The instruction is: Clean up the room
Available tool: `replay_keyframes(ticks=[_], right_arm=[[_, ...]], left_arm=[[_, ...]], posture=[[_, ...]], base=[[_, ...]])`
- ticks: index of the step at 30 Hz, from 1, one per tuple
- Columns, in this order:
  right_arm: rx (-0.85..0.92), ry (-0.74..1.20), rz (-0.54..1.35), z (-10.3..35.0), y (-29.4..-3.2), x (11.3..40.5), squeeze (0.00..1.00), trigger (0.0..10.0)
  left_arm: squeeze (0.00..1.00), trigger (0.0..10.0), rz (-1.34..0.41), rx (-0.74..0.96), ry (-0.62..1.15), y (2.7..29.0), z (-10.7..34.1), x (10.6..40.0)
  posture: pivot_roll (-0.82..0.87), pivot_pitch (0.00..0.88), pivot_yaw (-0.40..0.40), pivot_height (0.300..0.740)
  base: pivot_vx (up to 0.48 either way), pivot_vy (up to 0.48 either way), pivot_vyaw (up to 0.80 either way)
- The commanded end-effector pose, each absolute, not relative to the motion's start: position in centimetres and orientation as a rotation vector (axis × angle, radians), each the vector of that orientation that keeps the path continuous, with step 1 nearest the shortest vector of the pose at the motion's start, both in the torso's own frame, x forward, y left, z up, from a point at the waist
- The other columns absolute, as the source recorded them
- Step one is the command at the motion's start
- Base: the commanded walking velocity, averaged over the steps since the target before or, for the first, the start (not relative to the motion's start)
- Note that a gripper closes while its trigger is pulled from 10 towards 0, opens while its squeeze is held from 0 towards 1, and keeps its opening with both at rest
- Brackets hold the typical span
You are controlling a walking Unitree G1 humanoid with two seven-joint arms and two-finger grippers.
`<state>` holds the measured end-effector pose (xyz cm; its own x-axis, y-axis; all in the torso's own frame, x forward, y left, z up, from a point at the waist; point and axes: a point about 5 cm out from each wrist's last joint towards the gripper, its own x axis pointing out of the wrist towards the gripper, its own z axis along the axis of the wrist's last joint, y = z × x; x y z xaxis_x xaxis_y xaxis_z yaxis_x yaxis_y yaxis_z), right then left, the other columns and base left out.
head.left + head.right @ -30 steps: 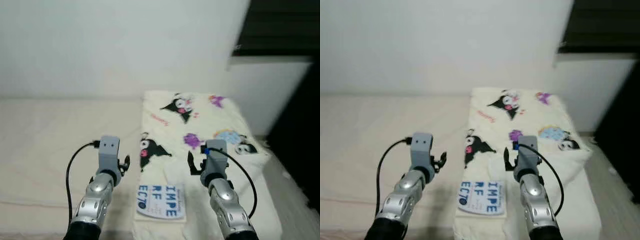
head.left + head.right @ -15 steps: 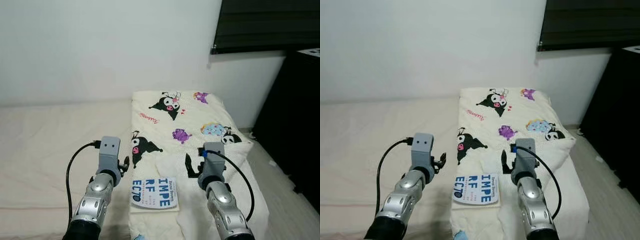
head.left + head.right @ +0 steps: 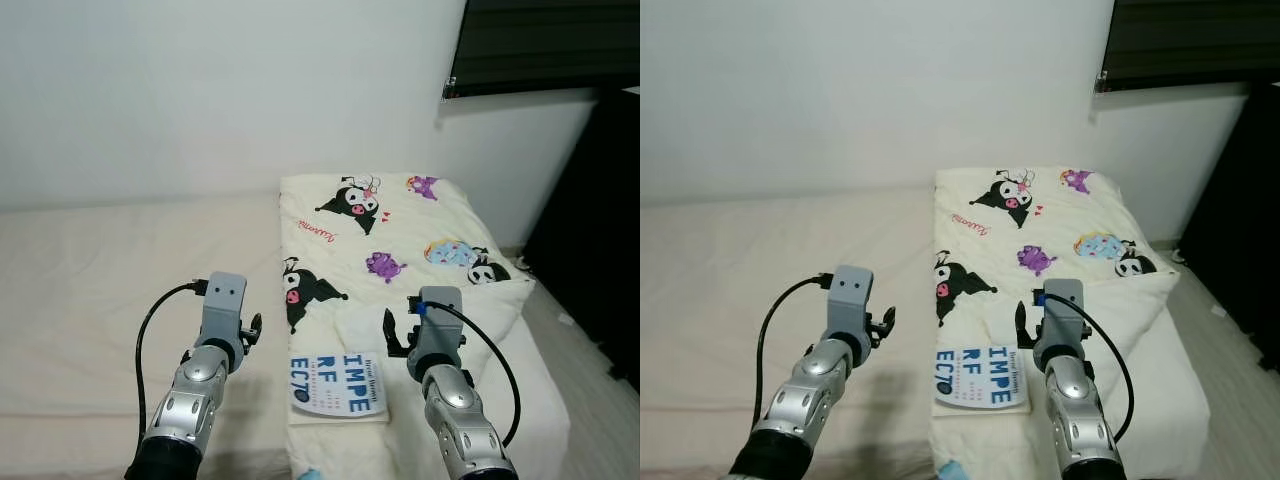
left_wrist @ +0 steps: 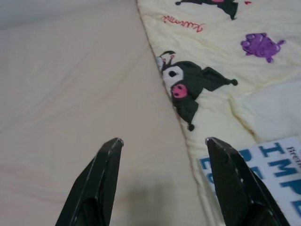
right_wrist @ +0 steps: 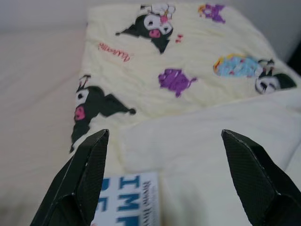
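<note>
Ahead, 1 booklet (image 3: 338, 384) on 1 blanket (image 3: 400, 240); left pincer (image 4: 162, 176) and right pincer (image 5: 164, 174) both spread apart.

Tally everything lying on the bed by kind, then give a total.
Cartoon-print blanket: 1
Book with blue lettering: 1
Total: 2
</note>
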<state>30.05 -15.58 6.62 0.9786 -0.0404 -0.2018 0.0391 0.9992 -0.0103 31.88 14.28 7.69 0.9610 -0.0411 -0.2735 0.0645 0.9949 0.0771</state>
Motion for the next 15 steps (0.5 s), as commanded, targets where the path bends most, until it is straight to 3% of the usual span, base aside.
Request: replay_keyframes(ticks=[1,15], right_arm=[[0.015,0.224,-0.041,6.3,-15.4,30.0,0.0,10.0],[-0.068,0.301,-0.165,4.8,-17.4,29.2,0.0,10.0]], left_arm=[[0.0,10.0,-0.037,0.098,0.291,14.7,7.4,31.8],[0.0,10.0,-0.026,0.052,0.32,15.3,6.8,31.5]], posture=[[-0.01,0.018,0.005,0.74],[-0.01,0.024,0.008,0.74]], base=[[0.0,0.0,0.0],[0.0,0.0,0.0]])
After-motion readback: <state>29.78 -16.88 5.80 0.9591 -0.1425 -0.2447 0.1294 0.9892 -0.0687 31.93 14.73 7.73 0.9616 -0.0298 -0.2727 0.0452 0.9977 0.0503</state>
